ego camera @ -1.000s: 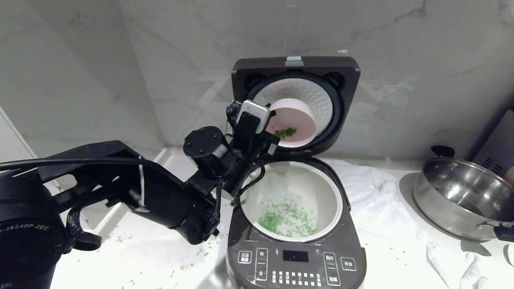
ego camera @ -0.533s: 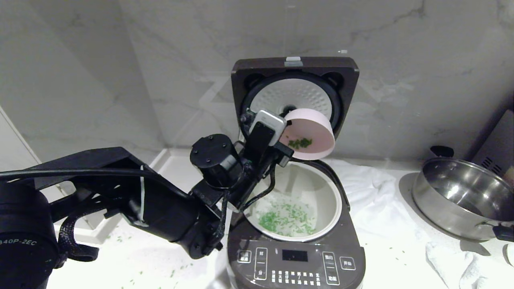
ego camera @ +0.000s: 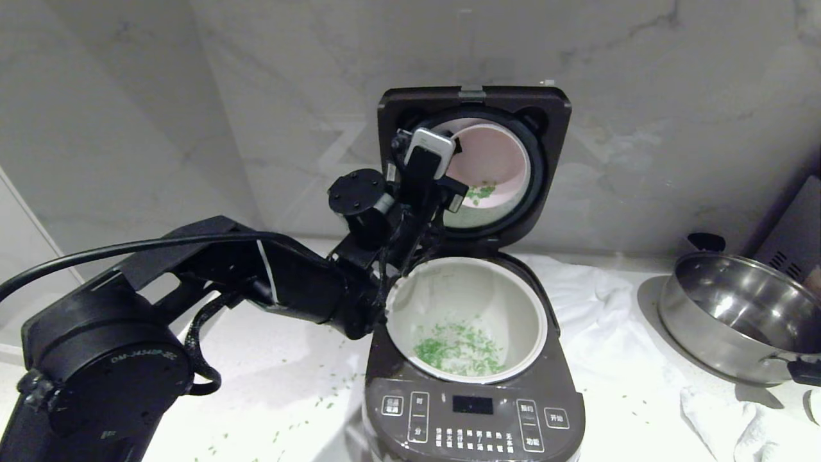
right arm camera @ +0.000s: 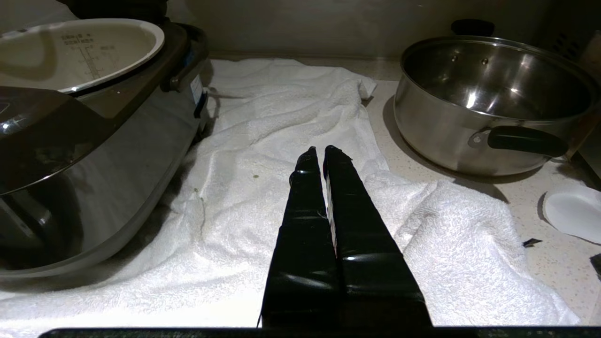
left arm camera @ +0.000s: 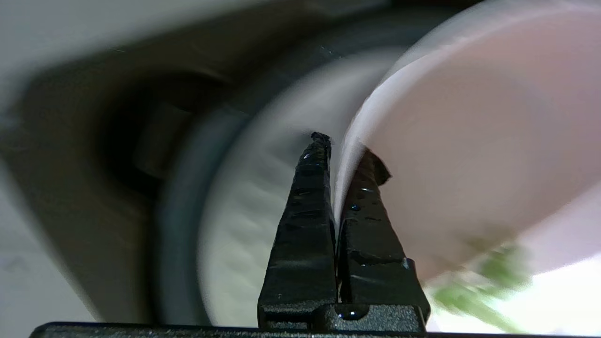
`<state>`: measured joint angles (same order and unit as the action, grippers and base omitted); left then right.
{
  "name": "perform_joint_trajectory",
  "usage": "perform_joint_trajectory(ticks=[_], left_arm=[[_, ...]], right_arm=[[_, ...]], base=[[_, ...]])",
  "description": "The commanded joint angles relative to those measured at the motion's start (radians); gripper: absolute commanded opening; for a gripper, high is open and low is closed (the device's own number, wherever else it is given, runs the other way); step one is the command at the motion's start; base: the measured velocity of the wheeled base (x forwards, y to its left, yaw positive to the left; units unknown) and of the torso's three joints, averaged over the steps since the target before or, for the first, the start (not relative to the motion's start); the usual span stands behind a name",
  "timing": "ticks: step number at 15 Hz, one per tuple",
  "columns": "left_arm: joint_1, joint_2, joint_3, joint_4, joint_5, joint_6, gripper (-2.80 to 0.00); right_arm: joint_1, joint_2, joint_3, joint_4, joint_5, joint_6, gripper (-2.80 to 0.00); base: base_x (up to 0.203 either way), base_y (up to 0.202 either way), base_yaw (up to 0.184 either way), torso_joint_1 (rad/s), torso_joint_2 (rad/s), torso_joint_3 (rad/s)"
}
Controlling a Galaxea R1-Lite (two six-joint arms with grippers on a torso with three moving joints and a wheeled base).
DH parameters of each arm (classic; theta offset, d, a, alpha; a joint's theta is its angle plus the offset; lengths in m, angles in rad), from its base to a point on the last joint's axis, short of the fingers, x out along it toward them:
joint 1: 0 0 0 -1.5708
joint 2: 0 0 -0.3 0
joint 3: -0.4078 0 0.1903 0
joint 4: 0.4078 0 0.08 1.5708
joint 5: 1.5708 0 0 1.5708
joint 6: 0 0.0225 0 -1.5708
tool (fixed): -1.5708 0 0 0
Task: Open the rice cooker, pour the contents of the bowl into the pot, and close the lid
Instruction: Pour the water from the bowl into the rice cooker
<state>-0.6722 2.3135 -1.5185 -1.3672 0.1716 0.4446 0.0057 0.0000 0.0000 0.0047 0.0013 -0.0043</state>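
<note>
Left gripper (left arm camera: 342, 150) pinches the rim of the pink bowl (ego camera: 490, 160), tipped high before the raised lid (ego camera: 551, 106). Remaining green grains (ego camera: 480, 191) (clinging low) may spill behind the cream pot (ego camera: 535, 308). Right gripper (right arm camera: 324, 152) pressed together, idle.

The cooker (ego camera: 473, 359) sits on the bench (ego camera: 269, 385) against the back wall, its lid (ego camera: 474, 102) standing upright behind the pot (ego camera: 410, 308), which rests in the cooker's body. Grains (ego camera: 458, 350) lie on the pot's floor — a few more are scattered on the bench to the cooker's left. The bowl (ego camera: 490, 157) hangs above the pot's rear edge, just before the lid's underside, tilted, with grains near its lower rim; the left gripper (left arm camera: 340, 155) pinches its wall. A towel (right arm camera: 281, 122) spreads from beside the cooker rightward. On the right stands a pan (ego camera: 737, 314), with the right gripper (right arm camera: 324, 152) over the towel between cooker and pan.
</note>
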Motion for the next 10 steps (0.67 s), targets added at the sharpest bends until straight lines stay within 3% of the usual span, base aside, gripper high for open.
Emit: perform_joint_trajectory(ticks=[1,3,6,10], left_arm=[[0.012,0.144,-0.186,0.03,0.08,0.014,-2.8],[0.014,0.143,-0.172,0.017,0.103,0.024,-2.8],[0.018,0.084,-0.011,-0.035,0.117,0.026,-2.8],[0.019,0.037,0.049,-0.077,0.114,0.025,-2.8]], right_arm=[[0.0,-0.002,0.003,0.0,0.0,0.0,-2.8],[0.0,0.0,0.002,0.0,0.0,0.0,-2.8],[0.0,-0.002,0.003,0.0,0.0,0.0,-2.8],[0.0,0.0,0.003,0.0,0.0,0.0,-2.8]], base=[[0.0,0.0,0.0,0.0,0.0,0.0],[0.0,0.0,0.0,0.0,0.0,0.0],[0.0,0.0,0.0,0.0,0.0,0.0],[0.0,0.0,0.0,0.0,0.0,0.0]])
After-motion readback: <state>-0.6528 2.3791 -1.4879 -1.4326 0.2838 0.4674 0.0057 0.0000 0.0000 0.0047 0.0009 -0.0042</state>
